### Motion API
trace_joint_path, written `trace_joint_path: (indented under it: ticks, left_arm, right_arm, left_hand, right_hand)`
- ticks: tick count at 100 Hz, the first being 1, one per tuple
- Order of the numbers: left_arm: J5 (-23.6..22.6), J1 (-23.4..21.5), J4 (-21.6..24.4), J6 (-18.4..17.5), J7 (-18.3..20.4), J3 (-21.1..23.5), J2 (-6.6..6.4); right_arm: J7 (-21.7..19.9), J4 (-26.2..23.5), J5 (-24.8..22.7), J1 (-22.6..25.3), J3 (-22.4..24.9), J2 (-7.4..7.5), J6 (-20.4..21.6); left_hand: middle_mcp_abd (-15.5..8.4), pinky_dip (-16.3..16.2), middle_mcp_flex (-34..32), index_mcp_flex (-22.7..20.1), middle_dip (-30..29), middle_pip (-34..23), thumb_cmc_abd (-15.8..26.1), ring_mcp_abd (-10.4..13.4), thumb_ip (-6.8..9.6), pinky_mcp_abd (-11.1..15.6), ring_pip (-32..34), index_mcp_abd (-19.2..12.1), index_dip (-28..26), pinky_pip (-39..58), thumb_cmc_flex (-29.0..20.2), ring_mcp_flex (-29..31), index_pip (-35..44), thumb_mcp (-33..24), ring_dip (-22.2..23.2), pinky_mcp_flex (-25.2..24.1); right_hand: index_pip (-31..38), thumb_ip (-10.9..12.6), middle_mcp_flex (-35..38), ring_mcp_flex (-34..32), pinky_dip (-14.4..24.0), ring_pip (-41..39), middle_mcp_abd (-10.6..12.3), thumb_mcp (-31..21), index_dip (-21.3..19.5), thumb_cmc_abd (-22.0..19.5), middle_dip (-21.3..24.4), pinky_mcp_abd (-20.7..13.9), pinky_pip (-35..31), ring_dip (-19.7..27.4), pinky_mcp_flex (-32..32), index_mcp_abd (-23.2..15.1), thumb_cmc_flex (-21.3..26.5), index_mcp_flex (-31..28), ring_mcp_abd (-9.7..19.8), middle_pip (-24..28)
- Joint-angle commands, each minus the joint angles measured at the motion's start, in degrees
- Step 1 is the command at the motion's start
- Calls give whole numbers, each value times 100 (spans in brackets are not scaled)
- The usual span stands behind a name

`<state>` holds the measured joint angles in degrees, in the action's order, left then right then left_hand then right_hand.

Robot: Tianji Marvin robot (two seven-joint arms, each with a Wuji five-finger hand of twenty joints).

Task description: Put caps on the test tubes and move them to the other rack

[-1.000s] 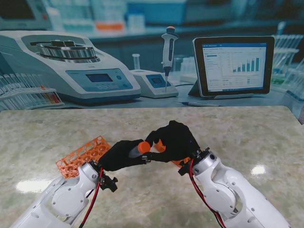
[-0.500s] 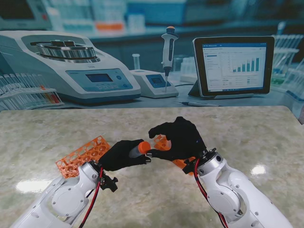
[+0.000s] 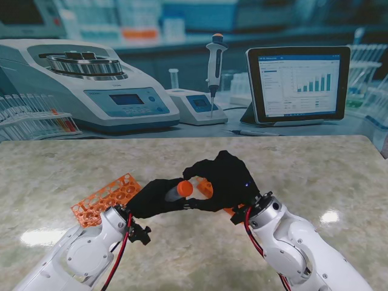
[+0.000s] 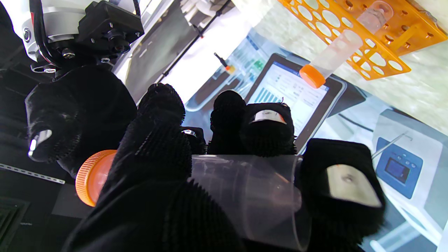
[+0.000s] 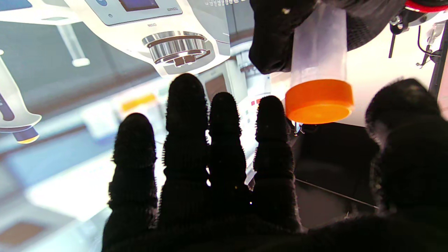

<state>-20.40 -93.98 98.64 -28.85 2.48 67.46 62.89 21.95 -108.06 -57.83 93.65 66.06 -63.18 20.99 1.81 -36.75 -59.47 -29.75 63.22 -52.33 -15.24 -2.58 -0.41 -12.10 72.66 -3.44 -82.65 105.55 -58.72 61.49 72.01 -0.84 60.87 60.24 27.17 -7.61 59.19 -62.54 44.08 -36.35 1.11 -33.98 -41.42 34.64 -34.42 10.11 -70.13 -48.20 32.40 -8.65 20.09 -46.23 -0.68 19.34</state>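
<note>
My left hand (image 3: 151,197) is shut on a clear test tube (image 4: 245,196) lying sideways, its orange cap (image 3: 184,188) pointing toward my right hand (image 3: 223,180). The right hand hovers at the cap with fingers (image 5: 185,115) spread and thumb apart; the cap (image 5: 318,101) sits between them untouched. An orange rack (image 3: 104,199) lies to the left of my left hand. A second orange rack (image 3: 206,187) is mostly hidden behind the right hand. In the left wrist view an orange rack (image 4: 385,52) holds one capped tube (image 4: 336,52).
Behind the table's far edge stands a lab backdrop with a centrifuge (image 3: 91,85), a pipette (image 3: 215,60) and a tablet (image 3: 297,82). Marble tabletop (image 3: 303,170) stretches to the right and farther from me.
My right hand stayed close to the cap and opened a little wider. The left hand kept the tube still.
</note>
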Motion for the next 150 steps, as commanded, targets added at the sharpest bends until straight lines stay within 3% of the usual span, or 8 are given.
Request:
trace_joint_path:
  ticks: [1, 48, 61, 70, 82, 85, 89, 150]
  left_arm:
    - [12, -4, 21, 20, 29, -9, 7]
    - [10, 0, 16, 15, 27, -10, 7]
    - [16, 9, 9, 16, 32, -22, 7]
    - [20, 12, 6, 9, 35, -25, 6]
    - [21, 7, 7, -9, 38, -20, 4]
    - [19, 7, 7, -13, 37, -19, 4]
    - [20, 6, 7, -16, 39, -18, 4]
    - [11, 11, -5, -50, 19, -32, 6]
  right_arm:
    - [-6, -42, -24, -19, -49, -17, 13]
    - [30, 20, -28, -131, -163, -21, 57]
    - [11, 35, 15, -149, -191, -28, 49]
    - [-16, 40, 51, -161, -213, -32, 32]
    - [-59, 45, 105, -171, -239, -37, 17]
    - [-65, 48, 118, -174, -245, -39, 18]
    - [-78, 51, 145, -177, -254, -42, 17]
    - [7, 159, 193, -282, -404, -67, -76]
  left_hand:
    - [-158, 80, -55, -51, -35, 30, 303, 60, -1, 744, 203, -299, -189, 774, -191, 210, 165, -57, 61, 189]
    - [-159, 80, -59, -51, -35, 30, 304, 60, -2, 744, 203, -299, -189, 774, -180, 210, 165, -53, 61, 189]
    - [-153, 80, -58, -52, -35, 30, 303, 60, -1, 744, 203, -299, -189, 774, -186, 210, 165, -56, 61, 189]
    - [-155, 80, -58, -51, -35, 30, 301, 60, -1, 744, 203, -299, -189, 774, -186, 210, 165, -56, 61, 189]
    - [-155, 80, -58, -52, -35, 31, 301, 60, -1, 744, 203, -299, -189, 774, -185, 210, 165, -56, 61, 189]
    - [-153, 80, -60, -52, -35, 30, 298, 60, -1, 744, 203, -299, -189, 774, -187, 210, 165, -57, 61, 189]
    - [-154, 80, -60, -51, -34, 30, 300, 60, 0, 744, 203, -299, -189, 774, -189, 210, 165, -59, 61, 189]
    - [-164, 80, -61, -51, -35, 33, 297, 60, -1, 744, 203, -299, -189, 774, -182, 210, 165, -59, 61, 189]
  right_hand:
    - [54, 130, -3, 76, -36, 132, 34, -56, 78, 190, 35, 25, 71, 79, -93, 29, 126, 86, 115, 73]
    - [517, 130, 439, -210, -28, 81, 150, 496, -252, 252, -198, 6, 18, 93, 64, -236, 1127, -280, 170, 419]
    - [1440, 257, 671, -358, -50, 68, 176, 2755, 538, -421, -250, 9, -30, 133, 114, -547, 2578, -172, 162, 503]
    - [2084, 431, 813, -456, -51, 44, 201, 3286, 893, -644, -269, 12, -64, 146, 149, -782, 3107, -50, 162, 563]
    - [2301, 336, 986, -580, -51, 8, 221, 2939, 1000, -816, -463, 11, -103, 153, 195, -926, 3347, -208, 165, 683]
    - [2350, -247, 1073, -621, -70, -21, 233, 1118, 1021, -459, -556, 13, -119, 160, 208, -968, 2584, -280, 157, 666]
    - [2370, -376, 1133, -658, -68, -32, 246, 695, 1020, -429, -560, 23, -128, 159, 223, -1009, 2434, -356, 153, 699]
    - [2792, -511, 1906, -1223, -9, -648, 349, 625, 1090, -292, -524, -12, -468, 21, 718, -1310, 1674, -1188, 171, 1134]
